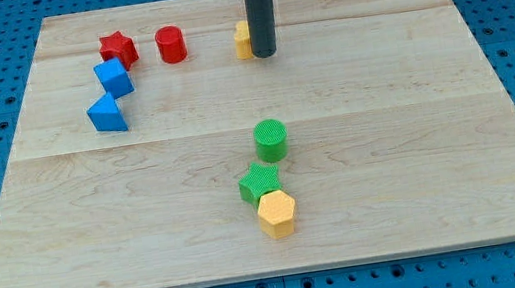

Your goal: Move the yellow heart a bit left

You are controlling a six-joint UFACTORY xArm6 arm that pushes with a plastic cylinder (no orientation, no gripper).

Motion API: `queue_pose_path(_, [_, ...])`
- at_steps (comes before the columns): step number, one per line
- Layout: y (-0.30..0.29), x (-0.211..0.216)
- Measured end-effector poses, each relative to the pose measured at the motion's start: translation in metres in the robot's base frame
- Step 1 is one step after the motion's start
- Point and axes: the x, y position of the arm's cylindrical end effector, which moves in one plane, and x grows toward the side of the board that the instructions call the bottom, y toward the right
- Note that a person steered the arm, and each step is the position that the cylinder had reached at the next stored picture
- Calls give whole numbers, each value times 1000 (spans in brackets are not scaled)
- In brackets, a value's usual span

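The yellow heart (242, 40) lies near the view's top centre on the wooden board (382, 96), mostly hidden behind the dark rod. My tip (265, 56) stands right against the heart's right side; contact looks likely but I cannot confirm it. Only the heart's left part shows.
A red star (118, 50) and a red cylinder (171, 45) lie left of the heart. Two blue blocks (113, 77) (108, 114) sit below the star. A green cylinder (271, 140), a green star (259, 181) and a yellow hexagon (276, 213) cluster at lower centre.
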Motion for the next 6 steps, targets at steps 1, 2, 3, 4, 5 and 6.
queue_pose_path(1, [-17, -4])
queue_pose_path(2, [-26, -6])
queue_pose_path(3, [-19, -2])
queue_pose_path(4, [14, 4])
queue_pose_path(5, [37, -8])
queue_pose_path(6, [23, -36])
